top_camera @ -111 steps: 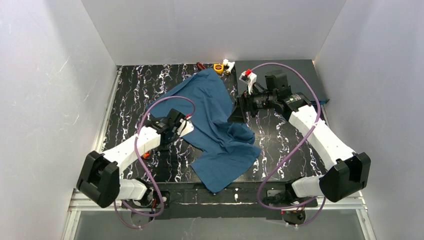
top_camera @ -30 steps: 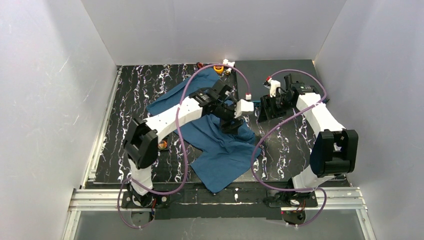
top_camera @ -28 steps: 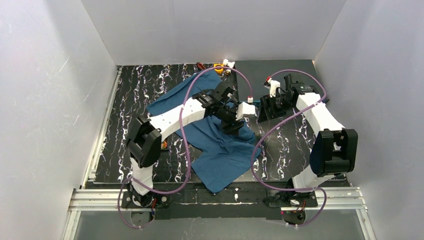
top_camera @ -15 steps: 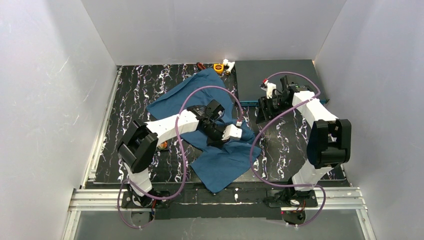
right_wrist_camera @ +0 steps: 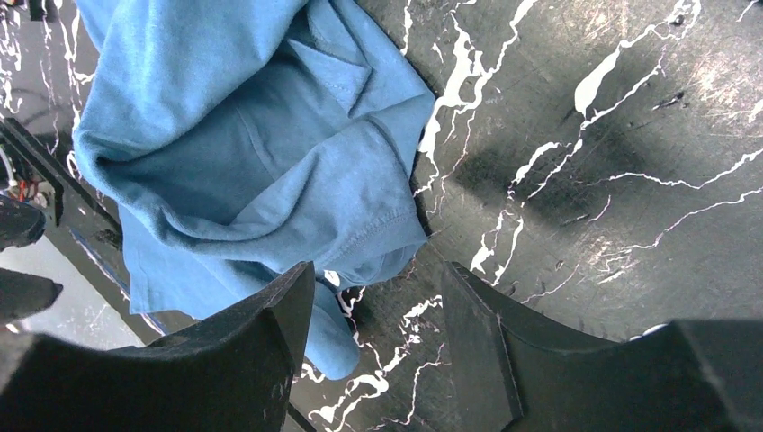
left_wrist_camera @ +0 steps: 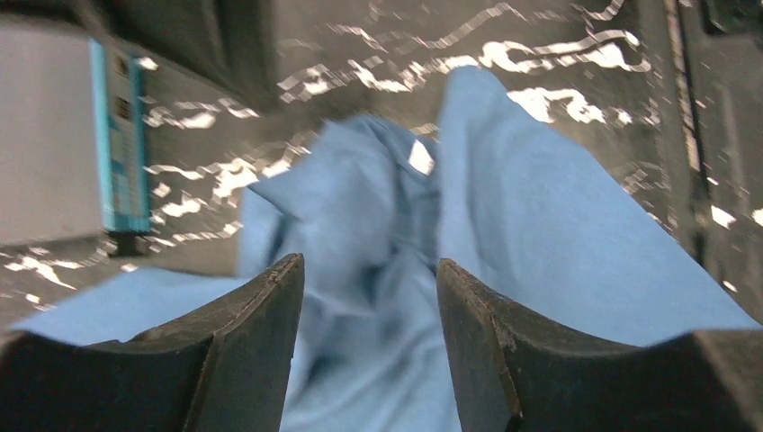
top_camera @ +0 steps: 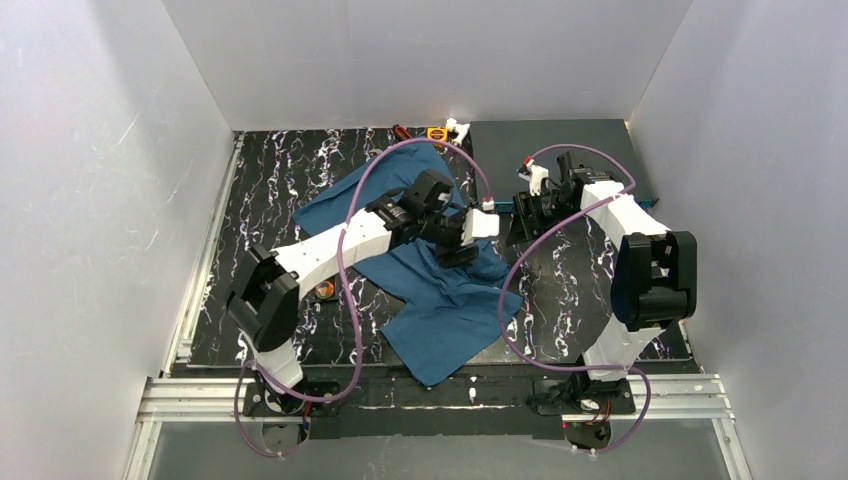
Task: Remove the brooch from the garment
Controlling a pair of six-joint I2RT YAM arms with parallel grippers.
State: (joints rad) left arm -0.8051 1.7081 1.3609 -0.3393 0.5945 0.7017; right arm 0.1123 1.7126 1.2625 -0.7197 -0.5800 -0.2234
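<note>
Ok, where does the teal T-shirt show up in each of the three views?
Top external: the garment lies crumpled at the table's centre.
Left wrist: it fills the lower centre and right.
Right wrist: it is in the upper left.
Shared landmark: the black, white-veined tabletop.

We are looking at a black table point(top_camera: 260, 190) veined with white marble streaks. The garment point(top_camera: 450, 300) is lying crumpled on it, spreading from the far middle toward the near edge. A dark grey slab point(top_camera: 540, 145) (teal along its near edge) is sitting in the far right corner. Three small bits are resting at the far edge: a yellow piece point(top_camera: 437, 133), a white piece point(top_camera: 458, 127) and a red piece point(top_camera: 400, 130). A small orange thing point(top_camera: 325, 290) is lying near the garment's left side.
</note>
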